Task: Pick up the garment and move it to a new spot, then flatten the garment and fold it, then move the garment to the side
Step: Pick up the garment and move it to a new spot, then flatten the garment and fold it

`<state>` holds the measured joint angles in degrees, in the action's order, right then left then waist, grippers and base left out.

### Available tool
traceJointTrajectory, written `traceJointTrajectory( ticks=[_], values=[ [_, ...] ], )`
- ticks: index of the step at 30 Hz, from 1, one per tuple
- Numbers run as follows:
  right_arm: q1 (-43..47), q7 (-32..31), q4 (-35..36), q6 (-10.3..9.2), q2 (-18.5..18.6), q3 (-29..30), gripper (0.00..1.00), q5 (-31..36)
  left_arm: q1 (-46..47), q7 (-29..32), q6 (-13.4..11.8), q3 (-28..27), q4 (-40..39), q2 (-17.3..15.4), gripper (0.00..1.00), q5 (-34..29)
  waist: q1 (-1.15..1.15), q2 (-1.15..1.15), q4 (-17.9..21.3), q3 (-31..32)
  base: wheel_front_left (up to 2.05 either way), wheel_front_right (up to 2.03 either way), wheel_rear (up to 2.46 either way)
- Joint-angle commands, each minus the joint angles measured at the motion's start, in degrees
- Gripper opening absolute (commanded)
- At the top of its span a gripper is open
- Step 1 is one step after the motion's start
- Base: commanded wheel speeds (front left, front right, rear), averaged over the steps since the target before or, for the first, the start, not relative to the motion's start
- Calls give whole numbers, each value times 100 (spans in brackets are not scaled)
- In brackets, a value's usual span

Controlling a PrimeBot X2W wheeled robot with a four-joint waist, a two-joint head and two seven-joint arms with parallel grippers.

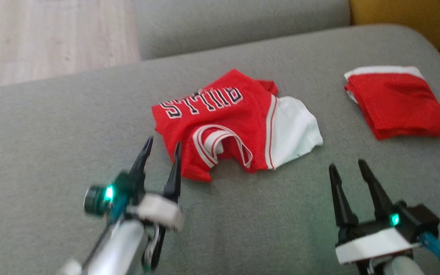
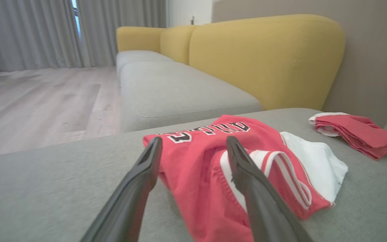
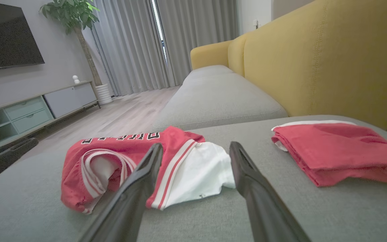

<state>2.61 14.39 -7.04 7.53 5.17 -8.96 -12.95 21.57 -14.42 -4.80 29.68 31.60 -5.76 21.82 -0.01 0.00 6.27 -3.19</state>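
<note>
The crumpled red jersey [image 1: 220,118] lies on the sofa seat [image 1: 52,152], just ahead of the left jaws, which stand wide apart and empty. The right jaws, near it, also stand apart and hold nothing.

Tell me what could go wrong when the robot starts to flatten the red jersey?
1. The jersey lies bunched, with layers overlapping; the open left gripper at its edge may pinch several layers, so it would not spread flat.
2. The folded red garment lies close on the right; spreading the jersey may disturb it.
</note>
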Motion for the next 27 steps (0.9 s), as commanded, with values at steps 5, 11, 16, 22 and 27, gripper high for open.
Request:
traceJointTrajectory(
  ticks=[5,11,16,22,27],
  values=[
    [146,61,76,-4,-48,-52,100,22,-957,-56,-299,-572,-1252,-192,100,-449,1,0,-562,562,0,0,0],
    [413,61,18,-4,-115,117,100,69,-2038,-57,-686,-1082,-2475,-144,100,-898,1,0,-842,842,0,0,0],
    [632,61,-27,-4,-174,268,100,143,-2956,-57,-807,-1388,-3005,-38,100,-1168,1,0,-921,1038,0,0,0],
    [814,61,-49,-4,-210,318,100,248,-3544,-57,-669,-1495,-3120,54,100,-1373,1,0,-975,1168,0,0,0],
    [834,61,-71,-4,-221,304,100,259,-3635,-57,-546,-1579,-3085,94,100,-1479,1,0,-976,1197,0,0,0]
  ],
)
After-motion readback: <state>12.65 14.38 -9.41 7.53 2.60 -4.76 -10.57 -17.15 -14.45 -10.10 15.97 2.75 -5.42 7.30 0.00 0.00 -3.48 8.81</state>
